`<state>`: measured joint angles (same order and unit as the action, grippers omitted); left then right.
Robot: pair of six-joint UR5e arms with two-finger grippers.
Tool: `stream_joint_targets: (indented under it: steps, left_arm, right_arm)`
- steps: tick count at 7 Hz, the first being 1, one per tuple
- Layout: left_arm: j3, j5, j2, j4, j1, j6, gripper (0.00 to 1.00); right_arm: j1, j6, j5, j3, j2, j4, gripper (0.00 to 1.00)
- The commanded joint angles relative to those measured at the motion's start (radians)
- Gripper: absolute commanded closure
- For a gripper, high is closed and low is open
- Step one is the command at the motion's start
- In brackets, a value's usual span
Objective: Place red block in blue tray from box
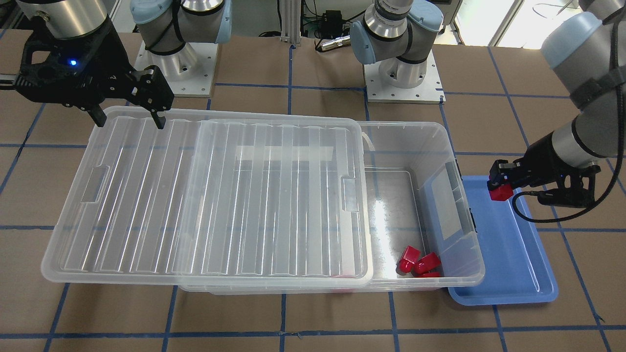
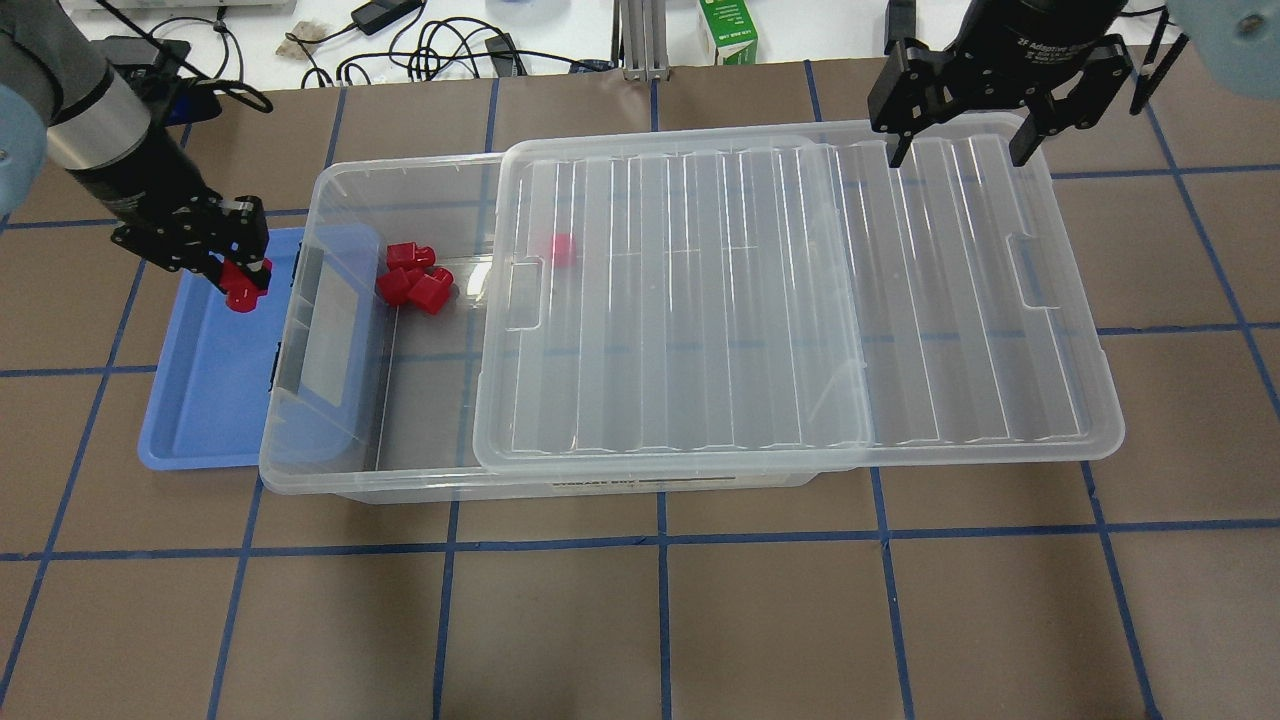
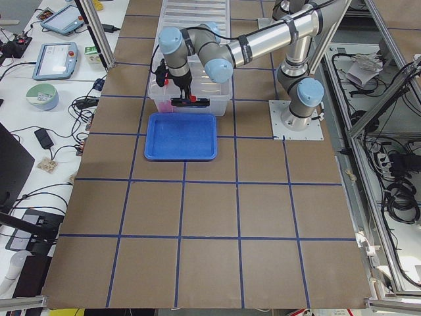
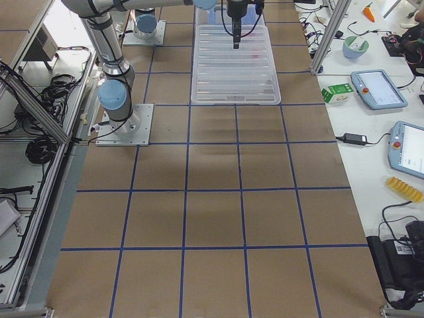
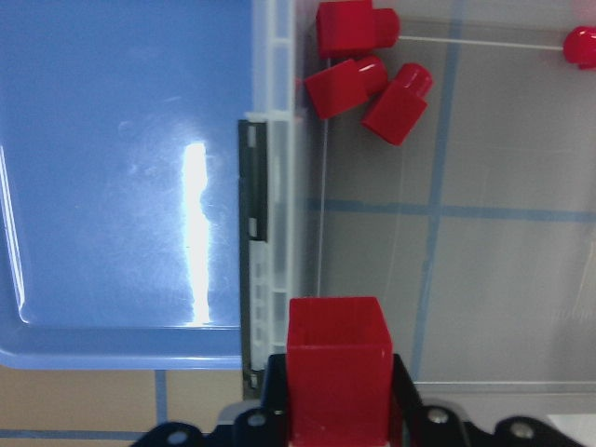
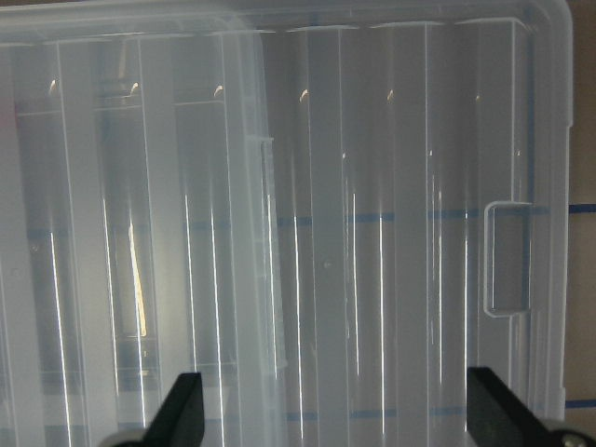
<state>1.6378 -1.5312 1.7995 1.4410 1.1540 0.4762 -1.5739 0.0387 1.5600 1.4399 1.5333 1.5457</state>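
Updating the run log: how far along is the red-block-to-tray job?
Done: lid sits offset, box open at one end; red block is out of it. In hand: left gripper shut on it above a corner of the blue tray. Left: lower, release. The right gripper is open over the lid.

1. The table (image 2: 700, 620) is a brown top ruled into squares by blue tape lines.
2. The box (image 2: 400, 482) lies lengthwise about midway between the table's two ends, nearer the operators' edge than the robot's.
3. The blue tray (image 2: 205, 400) lies flat against the box's end toward the robot's left.
4. Two metal base plates (image 1: 403, 85) (image 1: 178, 73) sit by the robot-side edge.
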Motion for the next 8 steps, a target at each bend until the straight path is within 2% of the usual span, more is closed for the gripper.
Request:
stream_joint_targets:
  steps: [1,2,4,5,6,7,8]
  left_arm:
    - [0.087,0.0,0.101,-0.229,-0.034,0.082,1.0]
    - [0.132,-0.001,0.131,-0.278,-0.042,0.108,1.0]
    - [0.151,-0.009,0.2,-0.422,-0.072,0.137,1.0]
    - [0.145,-0.01,0.213,-0.424,-0.086,0.139,1.0]
    - [0.142,-0.009,0.201,-0.419,-0.086,0.133,0.11]
    - [0.136,-0.012,0.175,-0.35,-0.068,0.122,0.01]
    - [0.119,-0.01,0.135,-0.296,-0.066,0.121,0.01]
  right_arm:
    - [0.0,0.001,0.0,0.002,0.002,-0.004,0.0]
    - [0.0,0.001,0.0,0.0,0.001,-0.003,0.0]
    - [0.0,0.0,-0.001,0.002,0.001,-0.003,0.0]
    - [0.0,0.0,0.0,0.002,0.001,-0.003,0.0]
    - [0.0,-0.002,0.0,-0.007,-0.005,-0.001,0.0]
    - [0.024,-0.014,0.0,-0.012,-0.009,0.0,0.0]
    - [0.072,-0.046,0.018,-0.016,-0.007,0.002,0.0]
